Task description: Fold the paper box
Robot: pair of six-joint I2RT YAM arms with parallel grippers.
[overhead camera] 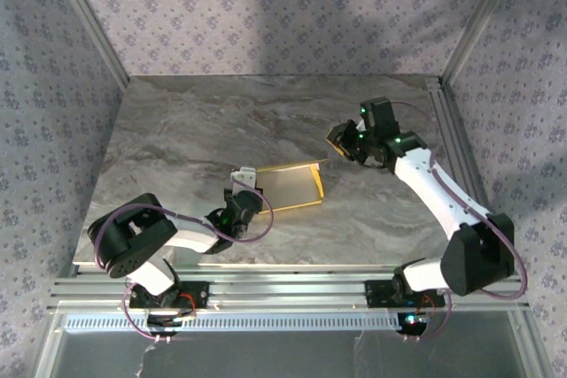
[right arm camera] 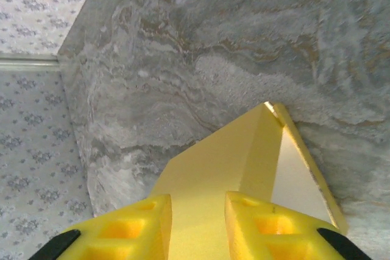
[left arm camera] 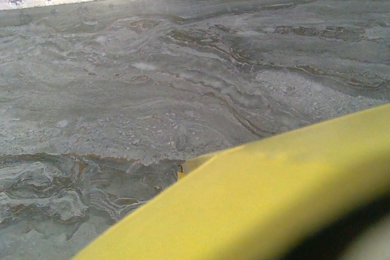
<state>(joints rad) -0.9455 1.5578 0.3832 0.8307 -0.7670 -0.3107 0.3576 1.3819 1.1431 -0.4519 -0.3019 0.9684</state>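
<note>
Paper box point(overhead camera: 297, 185) lies with one edge clenched in the left gripper point(overhead camera: 241, 194), its corner just ahead of the right gripper's point(right arm camera: 198, 204) parted jaws, where a skewed pinch could crease the card

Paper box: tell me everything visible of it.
The thin yellow-and-white cardboard paper box lies partly folded near the middle of the grey marbled table. Its pale grey-white inside faces up, a flat rectangle with raised yellow edges; a yellow flap stands at its right end. The right wrist view shows a folded yellow wall with a white inner face. The shut left gripper appears to pinch its left edge; the open right gripper sits by its far right corner, contact unclear.
</note>
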